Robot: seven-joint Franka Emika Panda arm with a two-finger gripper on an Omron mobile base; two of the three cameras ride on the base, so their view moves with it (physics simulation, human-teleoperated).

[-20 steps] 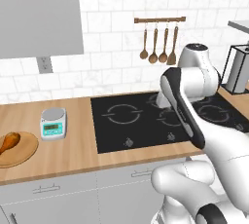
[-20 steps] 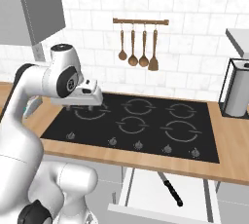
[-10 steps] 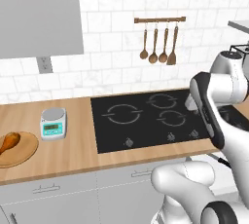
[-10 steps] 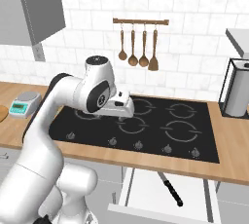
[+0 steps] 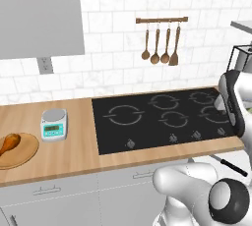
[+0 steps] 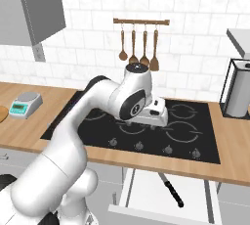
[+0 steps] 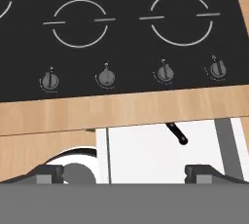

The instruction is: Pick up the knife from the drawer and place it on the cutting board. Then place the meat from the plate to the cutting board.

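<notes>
The knife [image 6: 171, 192] lies in the open white drawer [image 6: 141, 197] below the stove's right half; its black handle [image 7: 176, 133] pokes out from under the counter edge, the blade partly hidden. My gripper [image 7: 126, 173] hangs over the front of the stove [image 6: 154, 125], open, with nothing between its fingertips [image 7: 48, 173]. The meat [image 5: 10, 143], an orange-brown drumstick, rests on the round tan plate [image 5: 23, 154] at the far left of the counter. The cutting board is out of view.
A black five-ring cooktop [image 5: 162, 117] with a row of knobs [image 7: 106, 77] fills the counter's middle. A small scale [image 5: 53, 124] stands right of the plate. Wooden spoons hang on a rail [image 6: 141, 22]. A grey cylinder in a black rack [image 6: 239, 90] stands at the right.
The arm has swung to the right across the cooktop, bringing the hand over the stove's front right, above the open drawer. Knife, meat and plate have not moved.
</notes>
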